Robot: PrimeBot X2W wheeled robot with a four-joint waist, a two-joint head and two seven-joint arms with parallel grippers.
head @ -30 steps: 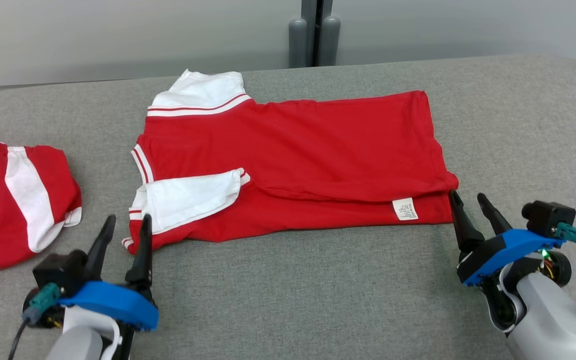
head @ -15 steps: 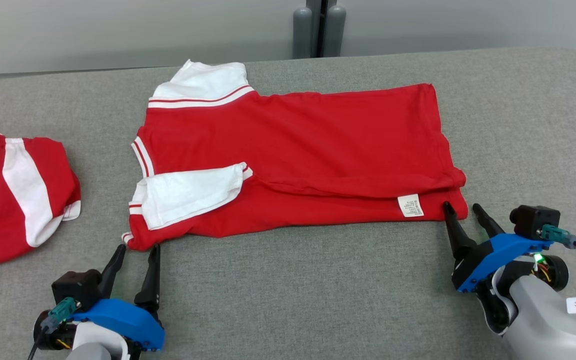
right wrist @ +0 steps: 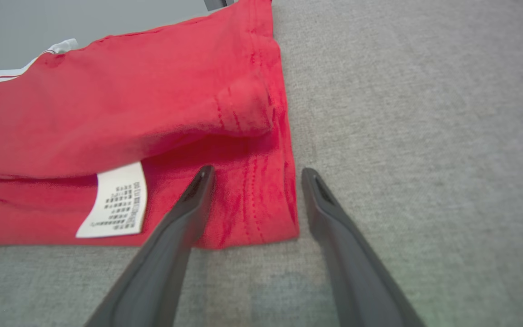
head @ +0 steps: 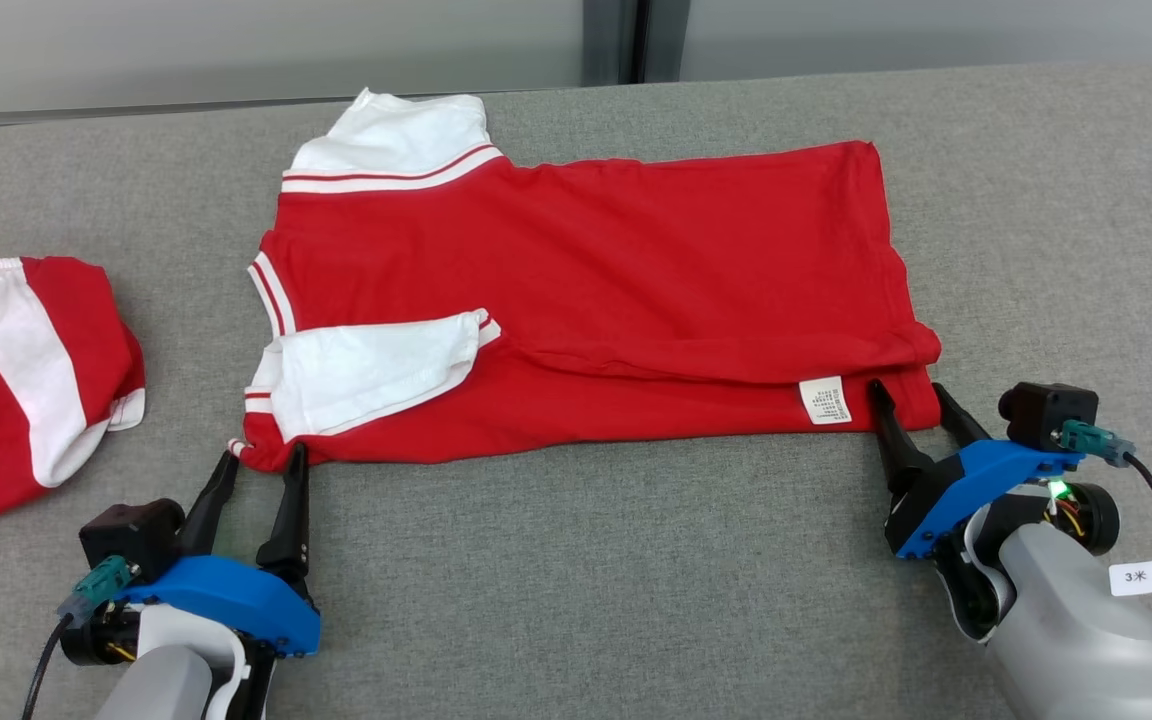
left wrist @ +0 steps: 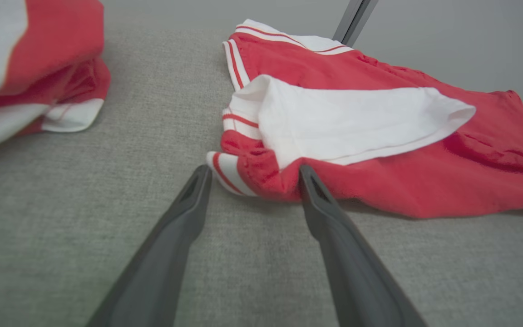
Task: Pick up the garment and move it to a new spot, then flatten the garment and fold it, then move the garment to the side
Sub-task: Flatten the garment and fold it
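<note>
The red garment (head: 586, 290) is lying spread out in the middle of the grey padded table (head: 586, 600). It's half folded over on itself, with one white sleeve (head: 366, 370) flopped across the front. A second red-and-white piece (head: 26, 370) sits bunched up at the table's left end, well apart from it.

From the head view, both grippers are parked right at the garment's near edge. The left gripper (head: 263, 455) is at the near-left corner, and the right gripper (head: 908, 388) is at the near-right corner, just beside the white care label (head: 825, 400). Both have their fingers spread.

The wrist views make the contact clearer. On the left wrist view, the striped collar corner (left wrist: 225, 170) pokes into the gap between the two fingertips, with nothing pinched. On the right wrist view, one finger (right wrist: 182, 218) lies over the red hem while the other is over bare table just past the edge, so the hem corner sits between them. The label's print is there too, but it's too blurry to read.
</note>
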